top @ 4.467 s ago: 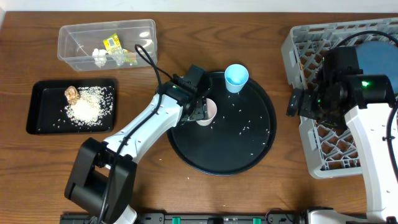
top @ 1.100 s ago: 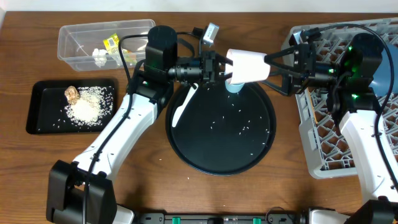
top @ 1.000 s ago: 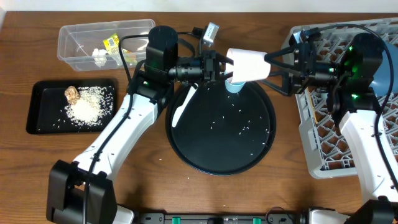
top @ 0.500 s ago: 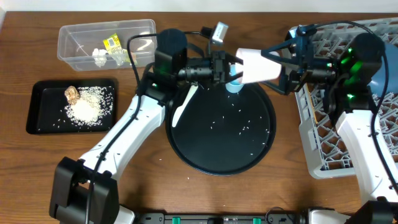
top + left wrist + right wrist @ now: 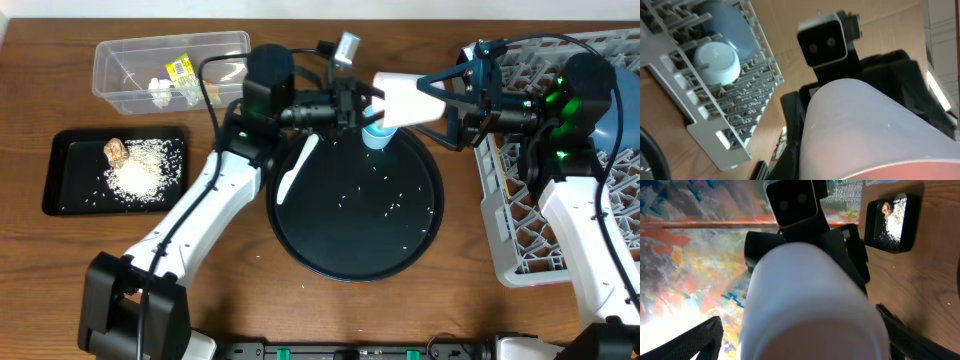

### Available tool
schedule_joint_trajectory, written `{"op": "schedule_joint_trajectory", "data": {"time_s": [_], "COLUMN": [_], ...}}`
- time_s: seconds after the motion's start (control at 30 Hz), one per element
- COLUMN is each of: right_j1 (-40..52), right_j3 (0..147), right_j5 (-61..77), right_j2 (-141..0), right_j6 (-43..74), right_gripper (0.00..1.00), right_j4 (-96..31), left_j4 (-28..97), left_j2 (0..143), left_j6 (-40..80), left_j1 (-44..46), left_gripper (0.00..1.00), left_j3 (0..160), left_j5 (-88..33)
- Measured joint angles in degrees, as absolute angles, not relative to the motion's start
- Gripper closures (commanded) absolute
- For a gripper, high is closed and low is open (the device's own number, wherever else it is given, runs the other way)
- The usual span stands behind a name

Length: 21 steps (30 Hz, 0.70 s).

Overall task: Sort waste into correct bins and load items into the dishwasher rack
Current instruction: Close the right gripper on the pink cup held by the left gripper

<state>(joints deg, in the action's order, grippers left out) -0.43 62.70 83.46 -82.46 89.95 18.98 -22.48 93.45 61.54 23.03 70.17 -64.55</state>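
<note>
The small pink cup (image 5: 405, 98) lies sideways in the air above the back of the round tray, pale outside. My left gripper (image 5: 366, 106) is shut on its rim end. My right gripper (image 5: 440, 100) is open, one finger on either side of the cup's base end, and gaps show beside the cup (image 5: 810, 300) in the right wrist view. The light-blue cup (image 5: 375, 138) stands on the tray just below, partly hidden. The grey dishwasher rack (image 5: 520, 270) at right holds the dark-blue bowl (image 5: 625, 110) and an upturned white bowl (image 5: 717, 62).
A clear tub (image 5: 120, 85) at back left holds a yellow wrapper (image 5: 182, 70) and white tissue (image 5: 160, 92). The shallow black tray (image 5: 60, 195) holds rice (image 5: 140, 175) and a brown lump (image 5: 115, 151). Stray grains dot the round black tray (image 5: 355, 250).
The left gripper has lifted the pink cup off the round tray and carried it right. The cup's base now sits between the right gripper's fingers, which have drawn in slightly.
</note>
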Motion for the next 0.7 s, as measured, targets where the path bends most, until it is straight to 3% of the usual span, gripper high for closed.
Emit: {"op": "schedule_joint_trajectory", "data": {"time_s": [0.3,0.7], "right_j1": [-0.5,-0.5], "right_j3": [62.7,62.7], "right_j5": [82.8,82.2], "right_j2": [-82.5,-82.5], "right_j6": [89.2,87.7], "right_gripper": [0.18,0.16], "right_j4": [19.0,19.0], "left_j4": [-22.5,-22.5], "left_j2": [93.4,93.4], "left_j6": [61.6,63.6], "left_j1": [21.9,21.9], "left_gripper": [0.94,0.94], "left_j3": [70.2,70.2], "left_j5": [-65.2,-69.5]}}
